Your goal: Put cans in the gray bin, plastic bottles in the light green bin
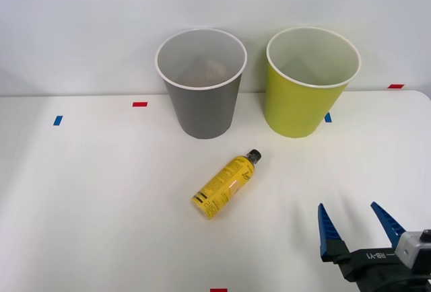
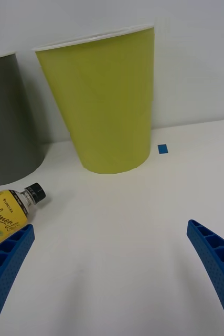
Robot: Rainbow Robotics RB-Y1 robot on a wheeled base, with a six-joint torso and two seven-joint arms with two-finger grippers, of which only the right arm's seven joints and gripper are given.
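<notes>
The plastic bottle (image 1: 225, 184) lies on its side on the white table, yellow label up, its black cap pointing toward the bins. Behind it stand the gray bin (image 1: 202, 110) on the left and the light green bin (image 1: 300, 107) on the right, both upright. A dim brownish patch shows inside the gray bin, too faint to identify; the cans are hidden. My right gripper (image 1: 347, 206) is open and holds nothing, low at the front right, to the right of the bottle. The wrist view has the bottle (image 2: 7, 215) beside one finger of the gripper (image 2: 110, 226), with the green bin (image 2: 106, 105) ahead and the gray bin (image 2: 7, 131) beside it.
Small tape marks dot the table: red (image 1: 139, 104) and blue (image 1: 58, 120) at the left, blue (image 1: 328, 118) by the green bin, red (image 1: 396, 86) at the far right, red (image 1: 218, 290) at the front edge. A pale wall rises just behind the bins.
</notes>
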